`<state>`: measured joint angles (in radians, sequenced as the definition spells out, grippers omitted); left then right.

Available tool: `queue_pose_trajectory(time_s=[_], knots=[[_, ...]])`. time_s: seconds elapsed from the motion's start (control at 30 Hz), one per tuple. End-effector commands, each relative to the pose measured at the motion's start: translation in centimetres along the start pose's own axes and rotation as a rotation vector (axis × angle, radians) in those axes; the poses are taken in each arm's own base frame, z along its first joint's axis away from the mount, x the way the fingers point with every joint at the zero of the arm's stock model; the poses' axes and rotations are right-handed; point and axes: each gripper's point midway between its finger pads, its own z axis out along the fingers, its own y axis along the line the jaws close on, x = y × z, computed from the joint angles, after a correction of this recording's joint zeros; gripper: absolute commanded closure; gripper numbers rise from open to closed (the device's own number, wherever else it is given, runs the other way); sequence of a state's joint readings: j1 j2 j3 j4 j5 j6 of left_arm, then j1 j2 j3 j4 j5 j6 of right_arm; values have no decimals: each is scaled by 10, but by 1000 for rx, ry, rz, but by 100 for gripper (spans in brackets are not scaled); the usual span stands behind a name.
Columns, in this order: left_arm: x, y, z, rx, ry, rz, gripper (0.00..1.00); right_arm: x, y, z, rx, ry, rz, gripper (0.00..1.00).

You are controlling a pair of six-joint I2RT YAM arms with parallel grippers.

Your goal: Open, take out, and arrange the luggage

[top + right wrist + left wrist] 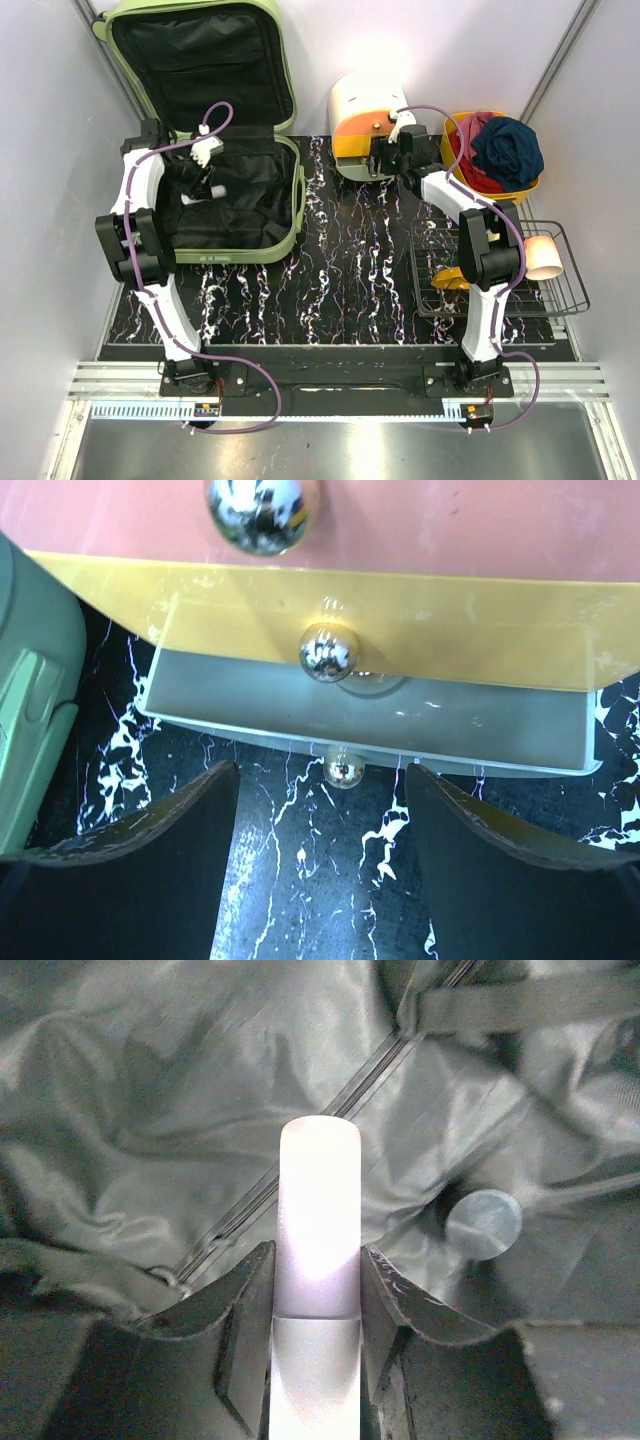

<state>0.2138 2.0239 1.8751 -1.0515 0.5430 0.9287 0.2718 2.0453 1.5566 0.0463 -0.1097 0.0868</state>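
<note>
Luggage (pixel 240 255) lies open at ten o'clock, lid (pixel 285 70) propped back exposing its lining (pixel 240 200), where the left gripper (pixel 318 1300) grasps a pale cylinder (pixel 318 1200), evidently for removal; the right gripper (pixel 320 810), jaws spread, faces the knobs (pixel 328 652) of the drawer box (pixel 450 610) at one o'clock.

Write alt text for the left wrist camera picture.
The left arm's two dark fingers clamp a pale lilac cylinder above the luggage's crumpled black fabric lining. A small round pale disc shows against the lining to the right.

robot lab: white booth walls (pixel 40 150), aluminium rail (pixel 330 385)
</note>
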Motion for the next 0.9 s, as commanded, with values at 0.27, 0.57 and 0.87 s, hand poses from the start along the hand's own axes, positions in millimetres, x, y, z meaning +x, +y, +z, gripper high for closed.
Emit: queue_pose_trajectory(time_s=[0.27,0.57,0.87], knots=[[-68,-23,-8,48,-234,-180,99,-63,-20,-2,117,-198,144,23],[-73,-26,-4,42,-248,-199,100,-72,-20,9,87,-229,174,28],[-80,-24,-9,26,-271,-204,100,-61,-9,30,10,-192,188,31]])
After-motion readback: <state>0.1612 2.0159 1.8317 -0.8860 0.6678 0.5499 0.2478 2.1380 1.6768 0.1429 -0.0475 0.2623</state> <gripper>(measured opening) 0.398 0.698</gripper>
